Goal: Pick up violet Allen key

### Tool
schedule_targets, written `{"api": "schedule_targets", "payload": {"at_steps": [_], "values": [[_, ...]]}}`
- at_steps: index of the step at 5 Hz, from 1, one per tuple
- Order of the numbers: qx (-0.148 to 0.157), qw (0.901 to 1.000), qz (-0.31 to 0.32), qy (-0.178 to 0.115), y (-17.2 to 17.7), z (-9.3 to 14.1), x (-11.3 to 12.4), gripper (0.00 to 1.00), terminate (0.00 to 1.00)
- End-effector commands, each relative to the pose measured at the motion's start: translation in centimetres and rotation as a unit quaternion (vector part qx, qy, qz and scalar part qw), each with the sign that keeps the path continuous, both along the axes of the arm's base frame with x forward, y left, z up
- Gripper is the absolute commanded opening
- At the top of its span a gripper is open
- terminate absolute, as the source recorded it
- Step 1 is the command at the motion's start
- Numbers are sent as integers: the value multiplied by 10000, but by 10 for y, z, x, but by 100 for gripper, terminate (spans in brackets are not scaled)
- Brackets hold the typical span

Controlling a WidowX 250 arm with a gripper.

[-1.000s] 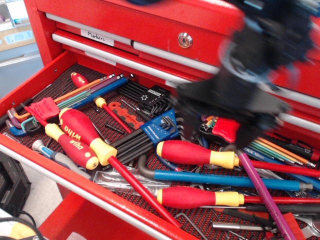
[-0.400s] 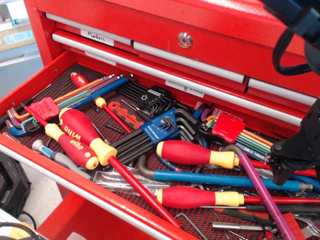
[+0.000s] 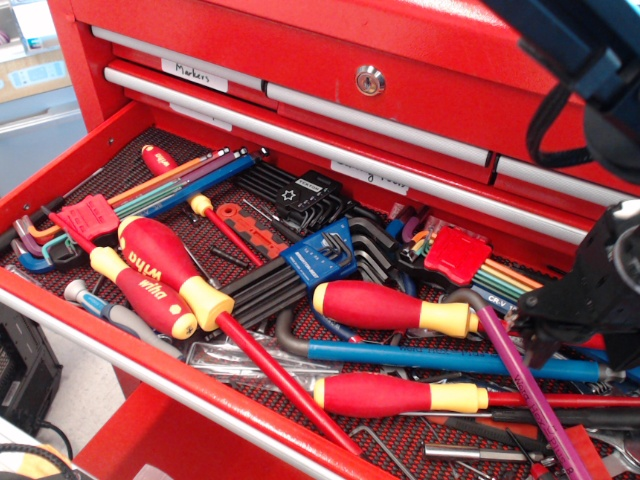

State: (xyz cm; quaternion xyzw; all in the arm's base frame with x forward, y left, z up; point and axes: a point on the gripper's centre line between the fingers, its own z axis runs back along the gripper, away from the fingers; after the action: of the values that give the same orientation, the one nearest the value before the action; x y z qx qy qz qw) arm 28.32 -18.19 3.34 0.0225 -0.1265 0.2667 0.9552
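Observation:
The violet Allen key (image 3: 528,398) is a long glossy violet rod. It lies in the open red tool drawer (image 3: 60,165) at the right, running from its bent end near the yellow screwdriver collar down to the bottom edge. It lies across the thick blue rod (image 3: 440,358) and a red-and-yellow screwdriver (image 3: 400,393). My black gripper (image 3: 575,352) hangs over the drawer's right side, just right of the key's upper part. Its jaws look apart and hold nothing. Its right part is cut off by the frame edge.
The drawer is crowded with red-and-yellow screwdrivers (image 3: 160,265), black hex key sets in a blue holder (image 3: 320,255), and rainbow key sets with red holders (image 3: 458,252). Closed drawers with metal handles (image 3: 370,125) rise behind. The drawer's front lip (image 3: 150,375) is low.
My gripper has swung from over the drawer's middle right to its far right and dropped beside the violet key. In the last half second it shifted slightly left. No tools have moved.

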Motion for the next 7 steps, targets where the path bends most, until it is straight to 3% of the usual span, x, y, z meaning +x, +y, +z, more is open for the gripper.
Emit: {"api": "schedule_targets", "payload": {"at_steps": [1, 2, 3, 4, 6, 7], "values": [[-112, 9998, 75, -164, 25, 8, 14, 100, 0], [-254, 9991, 70, -320, 30, -8, 16, 100, 0], [-357, 9988, 166, -281, 31, -14, 15, 0, 0], [-286, 9989, 228, -294, 33, -10, 13, 0, 0], [-55, 9997, 229, -50, 51, 5, 2, 0, 0], [349, 9972, 414, -518, 68, 22, 12, 0, 0]]}}
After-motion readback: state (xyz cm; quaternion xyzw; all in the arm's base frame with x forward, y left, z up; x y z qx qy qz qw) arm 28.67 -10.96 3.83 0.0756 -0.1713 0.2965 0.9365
